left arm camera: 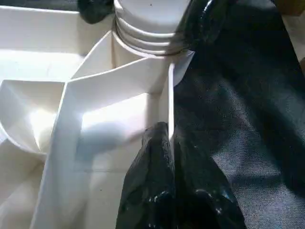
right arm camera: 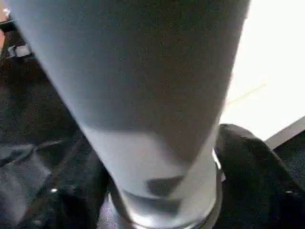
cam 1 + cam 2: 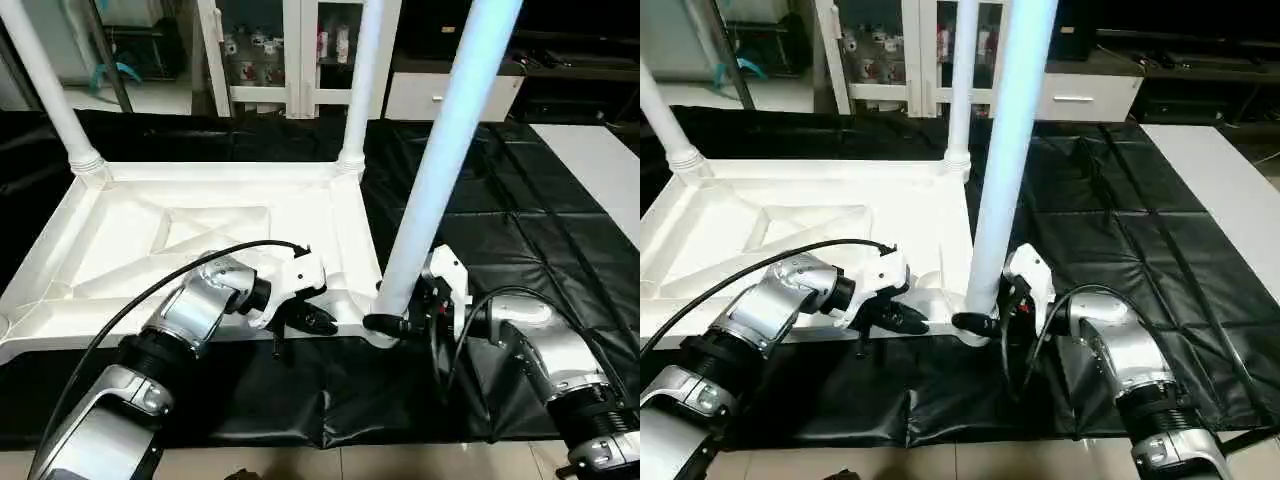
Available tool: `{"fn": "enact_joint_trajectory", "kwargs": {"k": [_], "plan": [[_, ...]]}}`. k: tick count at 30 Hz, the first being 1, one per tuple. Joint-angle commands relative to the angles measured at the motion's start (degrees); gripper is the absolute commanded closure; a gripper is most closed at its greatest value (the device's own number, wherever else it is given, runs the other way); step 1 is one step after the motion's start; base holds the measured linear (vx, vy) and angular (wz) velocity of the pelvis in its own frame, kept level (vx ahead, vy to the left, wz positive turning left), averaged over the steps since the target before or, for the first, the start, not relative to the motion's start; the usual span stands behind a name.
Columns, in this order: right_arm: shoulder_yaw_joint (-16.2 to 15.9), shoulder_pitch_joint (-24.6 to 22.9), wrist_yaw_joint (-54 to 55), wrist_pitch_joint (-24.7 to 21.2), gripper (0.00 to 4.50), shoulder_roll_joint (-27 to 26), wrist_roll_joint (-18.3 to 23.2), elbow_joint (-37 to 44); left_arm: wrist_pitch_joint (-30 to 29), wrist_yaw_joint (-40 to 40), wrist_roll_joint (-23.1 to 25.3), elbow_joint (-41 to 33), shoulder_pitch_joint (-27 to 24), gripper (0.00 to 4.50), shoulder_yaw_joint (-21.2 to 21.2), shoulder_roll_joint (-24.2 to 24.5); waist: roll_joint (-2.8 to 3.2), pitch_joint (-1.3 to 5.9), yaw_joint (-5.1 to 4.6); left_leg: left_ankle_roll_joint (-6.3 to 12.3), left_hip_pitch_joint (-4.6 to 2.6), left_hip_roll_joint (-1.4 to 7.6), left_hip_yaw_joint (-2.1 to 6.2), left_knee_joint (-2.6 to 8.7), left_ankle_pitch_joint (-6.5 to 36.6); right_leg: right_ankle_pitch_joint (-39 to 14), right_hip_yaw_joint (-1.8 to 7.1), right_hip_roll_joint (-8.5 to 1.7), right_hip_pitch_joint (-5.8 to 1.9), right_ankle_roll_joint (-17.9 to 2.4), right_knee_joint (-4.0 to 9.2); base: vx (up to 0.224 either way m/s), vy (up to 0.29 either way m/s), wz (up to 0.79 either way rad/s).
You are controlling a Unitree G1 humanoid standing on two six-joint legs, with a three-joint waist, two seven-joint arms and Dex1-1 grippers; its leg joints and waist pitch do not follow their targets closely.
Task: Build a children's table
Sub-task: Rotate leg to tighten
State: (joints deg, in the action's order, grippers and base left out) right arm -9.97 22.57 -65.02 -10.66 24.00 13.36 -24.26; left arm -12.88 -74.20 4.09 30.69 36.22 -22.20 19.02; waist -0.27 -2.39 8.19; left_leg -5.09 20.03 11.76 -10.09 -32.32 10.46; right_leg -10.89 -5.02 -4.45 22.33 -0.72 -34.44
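Observation:
The children's table lies upside down on a black mat, its white ribbed tabletop (image 3: 200, 200) facing up. Three white legs stand in corner sockets: far left (image 3: 45, 80), far right (image 3: 362, 80) and near right (image 3: 450, 130). My right gripper (image 3: 392, 318) is shut on the near right leg just above its socket, one black finger (image 3: 385, 323) curling round the front. In the right wrist view that leg (image 2: 143, 95) stands between the fingers. My left gripper (image 3: 315, 322) is shut, its tips (image 1: 159, 138) resting on the tabletop's near rim beside that corner.
The black mat (image 3: 500, 220) covers the work table to the right and in front. A flat white board (image 3: 600, 170) lies at the far right. White cabinets (image 3: 300, 50) stand behind the tabletop. Black cables loop from both wrists.

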Motion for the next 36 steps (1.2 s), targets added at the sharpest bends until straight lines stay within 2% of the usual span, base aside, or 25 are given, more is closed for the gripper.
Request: {"fn": "enact_joint_trajectory", "kwargs": {"k": [1,5,15,17,20,21,22,24,25,27,28,30,32,33,34,35,36], "plan": [[-0.3,-0.2,-0.2,-0.3,1.58,1.2,-0.5,1.2,-1.5,-2.2,1.3,0.8,-2.0,4.5,-3.3,0.3,0.08,3.29,-0.17,2.89,-0.27,2.02,0.31,3.28,10.3,-7.1,3.06,-4.32,-2.88,-13.6,3.72,0.0,0.0,0.0],[0.0,-0.1,0.0,-0.2,1.81,1.0,-0.6,0.9,-1.8,-2.0,1.3,0.3,-2.2,4.5,-3.4,0.5,0.06,3.34,-0.2,2.95,-0.2,1.98,0.33,3.23,9.8,-6.7,3.03,-4.27,-2.93,-13.5,3.65,0.0,0.0,0.0],[0.2,-0.1,0.4,-0.5,1.86,0.5,-0.8,0.2,-2.5,-1.9,1.2,-0.3,-2.5,4.5,-3.6,0.6,0.05,3.46,-0.21,3.27,-0.21,1.96,0.3,3.09,8.9,-5.0,2.99,-4.2,-2.97,-14.1,3.39,0.0,0.0,0.0],[1.3,0.5,4.5,-0.8,1.86,-1.1,-1.3,-1.6,-2.4,-0.4,1.1,0.3,-2.3,4.5,-3.0,0.0,0.05,3.41,-0.25,3.19,-0.22,1.94,0.29,3.1,9.0,-5.3,3.0,-4.22,-2.92,-14.1,3.45,0.0,0.0,0.0],[2.8,0.9,10.8,-1.2,1.87,-3.7,-1.9,-3.4,-2.4,4.2,1.4,2.1,-1.5,4.5,-1.4,-1.9,0.05,2.96,-0.55,2.05,-0.23,1.87,0.37,3.53,12.4,-11.4,2.94,-4.34,-2.78,-12.8,4.18,0.0,0.0,0.0],[2.9,0.9,11.5,-1.3,1.87,-4.1,-1.9,-3.5,-2.4,4.9,1.5,2.4,-1.3,4.5,-1.2,-2.1,0.08,2.74,-0.73,1.23,-0.48,1.83,0.44,3.72,14.6,-16.1,2.93,-4.48,-2.59,-11.7,4.73,0.0,0.0,0.0],[3.4,0.8,16.0,-1.7,1.87,-6.3,-2.6,-4.2,-2.4,9.0,2.0,4.1,-0.6,4.5,-0.3,-3.9,0.05,2.63,-0.94,0.59,-0.74,1.78,0.56,3.82,16.7,-20.7,2.91,-4.64,-2.46,-10.4,5.31,0.0,0.0,0.0],[3.5,0.7,19.4,-2.1,1.87,-7.7,-3.4,-4.8,-2.7,11.4,2.3,4.9,-0.3,4.5,0.1,-5.0,0.07,2.39,-1.33,-0.37,-0.99,1.75,0.78,4.11,18.4,-23.8,2.95,-4.59,-2.28,-9.0,5.7,0.0,0.0,0.0],[4.0,0.4,26.3,-2.5,1.87,-10.9,-4.8,-6.2,-2.7,16.4,2.7,6.8,0.5,4.5,1.1,-7.3,0.01,2.28,-1.69,-0.71,-1.05,1.66,0.96,4.23,19.8,-26.2,2.78,-4.56,-2.25,-7.9,5.94,0.0,0.0,0.0],[4.3,0.4,31.5,-2.6,1.87,-13.0,-5.9,-7.6,-2.6,20.6,3.0,8.4,1.3,4.5,2.1,-9.0,0.03,2.21,-2.14,-1.11,-1.5,1.55,1.16,4.25,21.8,-29.9,2.6,-4.64,-1.94,-6.6,6.49,0.0,0.0,0.0],[4.4,0.4,33.0,-2.6,1.88,-13.6,-6.3,-8.0,-2.6,21.8,3.1,8.9,1.6,4.5,2.4,-9.5,0.0,2.34,-2.31,-0.99,-1.45,1.47,1.24,4.29,21.8,-30.5,2.58,-4.71,-1.97,-6.0,6.61,0.0,0.0,0.0],[5.5,1.5,43.7,-2.3,1.88,-17.1,-8.3,-11.9,-2.3,28.5,3.8,11.7,3.5,4.5,3.6,-11.7,0.28,2.36,-2.74,-1.25,-1.22,1.53,1.35,4.44,21.6,-29.3,2.59,-4.62,-1.89,-6.0,6.58,0.0,0.0,0.0],[5.8,1.9,45.7,-2.4,1.88,-17.9,-8.6,-12.8,-2.1,30.0,4.1,12.4,3.9,4.5,3.9,-12.2,0.19,2.38,-3.02,-1.03,-1.41,1.26,1.3,4.35,22.2,-29.6,2.52,-4.52,-1.75,-5.7,6.81,0.0,0.0,0.0],[6.7,2.7,49.7,-2.3,1.88,-19.6,-8.8,-14.3,-2.1,31.9,4.2,13.6,4.6,4.5,4.5,-13.0,0.66,2.41,-3.19,-0.5,-1.29,1.21,1.28,4.32,22.3,-29.3,2.65,-4.6,-1.66,-5.9,6.83,0.0,0.0,0.0],[8.4,4.2,55.4,-2.3,1.88,-22.3,-8.7,-16.4,-1.6,34.6,4.7,15.1,5.5,4.5,5.2,-13.9,0.61,2.4,-3.41,-0.52,-1.29,1.21,1.24,4.37,22.3,-28.7,2.67,-4.49,-1.55,-6.0,6.93,0.0,0.0,0.0],[8.8,4.5,56.7,-2.2,1.88,-22.9,-8.7,-16.8,-1.5,35.1,4.8,15.3,5.7,4.5,5.3,-14.1,0.66,2.43,-3.47,-0.66,-1.2,1.15,1.28,4.42,22.0,-28.5,2.67,-4.44,-1.59,-5.9,6.81,0.0,0.0,0.0],[9.8,5.6,59.9,-1.6,1.88,-24.4,-8.6,-18.2,-1.3,36.3,4.9,16.0,6.2,4.5,5.6,-14.5,0.95,2.6,-3.5,-0.79,-1.12,1.19,1.38,4.52,21.8,-27.7,2.7,-4.51,-1.72,-6.0,6.65,0.0,0.0,0.0]]}}
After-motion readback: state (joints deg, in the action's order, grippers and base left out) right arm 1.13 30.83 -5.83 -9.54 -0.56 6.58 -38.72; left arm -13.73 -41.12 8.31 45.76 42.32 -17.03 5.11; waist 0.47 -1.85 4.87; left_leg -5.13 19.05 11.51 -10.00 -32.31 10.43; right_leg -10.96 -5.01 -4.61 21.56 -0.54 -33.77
